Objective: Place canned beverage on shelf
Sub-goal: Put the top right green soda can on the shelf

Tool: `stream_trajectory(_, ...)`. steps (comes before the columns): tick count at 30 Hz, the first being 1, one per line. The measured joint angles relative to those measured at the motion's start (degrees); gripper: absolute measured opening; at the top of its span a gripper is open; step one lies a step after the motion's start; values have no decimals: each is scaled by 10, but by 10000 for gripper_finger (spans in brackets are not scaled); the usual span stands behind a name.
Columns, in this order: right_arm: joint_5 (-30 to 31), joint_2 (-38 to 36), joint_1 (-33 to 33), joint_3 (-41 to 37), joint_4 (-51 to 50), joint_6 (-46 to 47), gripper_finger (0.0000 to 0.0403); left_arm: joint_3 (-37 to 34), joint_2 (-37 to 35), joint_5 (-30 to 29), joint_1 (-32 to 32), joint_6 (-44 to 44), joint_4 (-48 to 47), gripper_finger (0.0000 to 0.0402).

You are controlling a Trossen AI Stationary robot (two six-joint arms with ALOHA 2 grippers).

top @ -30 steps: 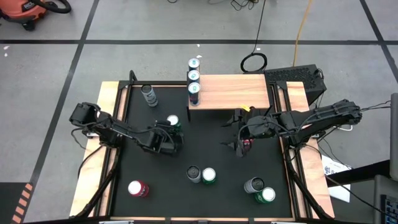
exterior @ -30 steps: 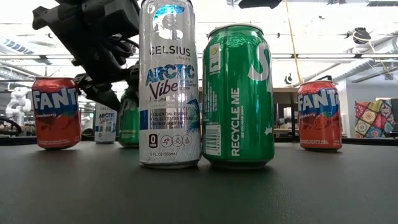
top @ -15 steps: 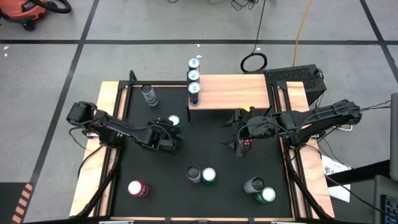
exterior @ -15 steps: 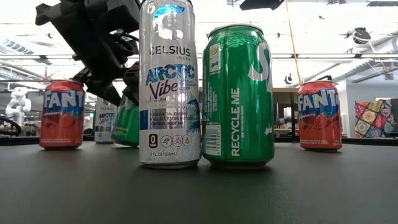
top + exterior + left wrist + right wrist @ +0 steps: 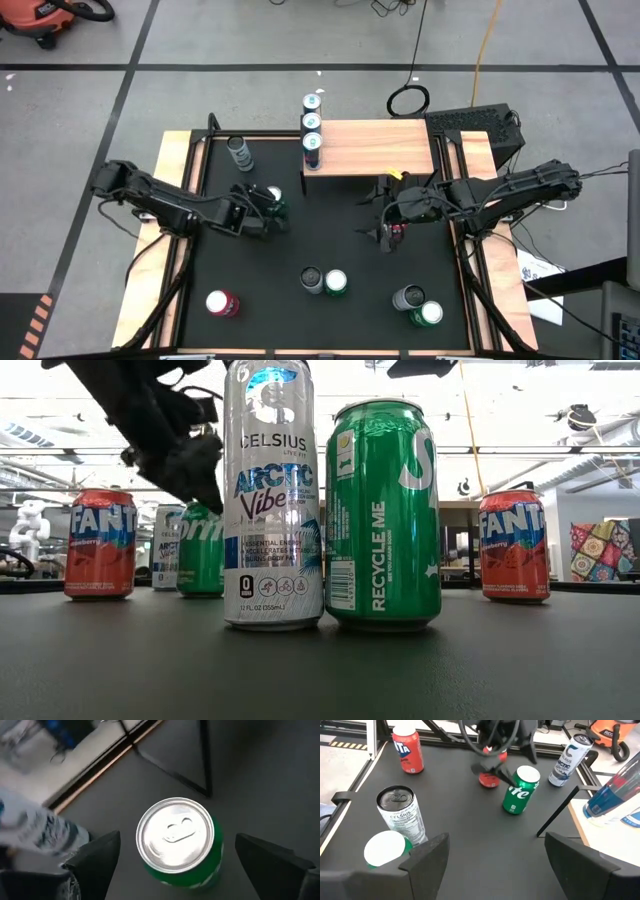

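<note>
Left gripper fingers wide astride green can, centre frame, nothing gripped. Right gripper wide, empty, waiting right of centre below shelf.

arms: two, dark, jointed segments, matte black | left arm: black cable loops at its base end | right arm: small yellow tag near the wrist, red can beneath the tip | fingers: dark, flat, wedge-shaped, paired on each arm
</note>
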Motion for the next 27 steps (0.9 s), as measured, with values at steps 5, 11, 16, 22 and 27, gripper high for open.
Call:
stream_trajectory(5,-2,0,0,0,-4,3,317,0,-56,85,8,222,0,384)
stream_trajectory(11,-5,0,0,0,-4,12,317,0,-75,179,58,374,-1,384)
stream_trajectory(16,-17,0,0,0,-5,22,317,0,-75,200,114,432,-6,384)
stream_trajectory(22,-17,0,0,0,-9,25,317,0,-74,297,172,479,8,384)
stream_trajectory(27,-17,0,0,0,-9,24,317,0,-61,360,204,498,35,384)
